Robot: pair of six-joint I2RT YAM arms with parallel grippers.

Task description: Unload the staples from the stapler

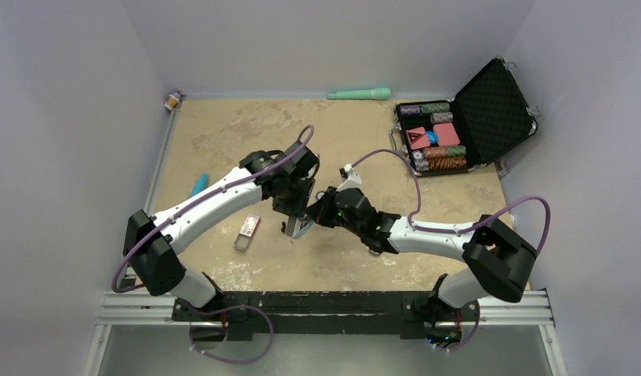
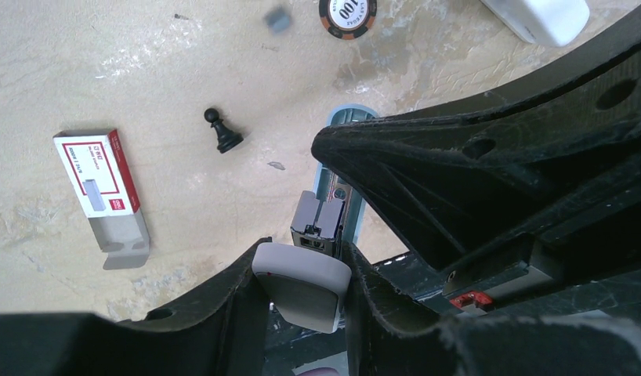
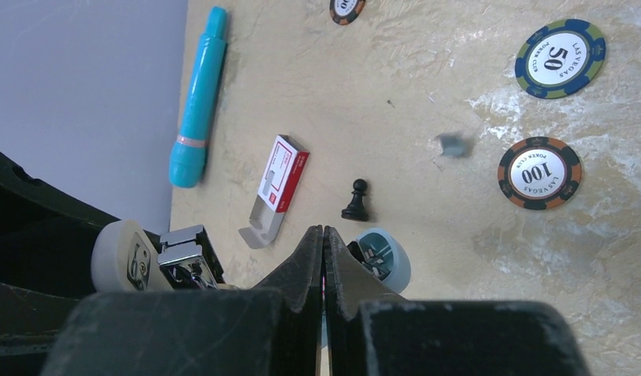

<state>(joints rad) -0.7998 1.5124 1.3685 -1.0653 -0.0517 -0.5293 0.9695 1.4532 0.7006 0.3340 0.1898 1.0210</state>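
Stapler (image 2: 303, 291) hangs open above the desk (image 1: 223, 133), toward its near edge, white half pinched by left fingers (image 2: 227, 321); right fingers (image 3: 303, 274) pressed together alongside.

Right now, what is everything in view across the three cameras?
stapler: one, pale blue and white, held in left tool
staple box: one, red and white, lying left of stapler
pawn: one, black, upright between box and stapler
pen: one, bright blue, by left wall
rod: one, mint green, far edge
poker chips: three loose, mixed colours, right of pawn
scrap: one, grey, blurred, beside chips
case: one, black, open, far right, more chips inside
left tool: shut on stapler
right tool: shut, tip at stapler
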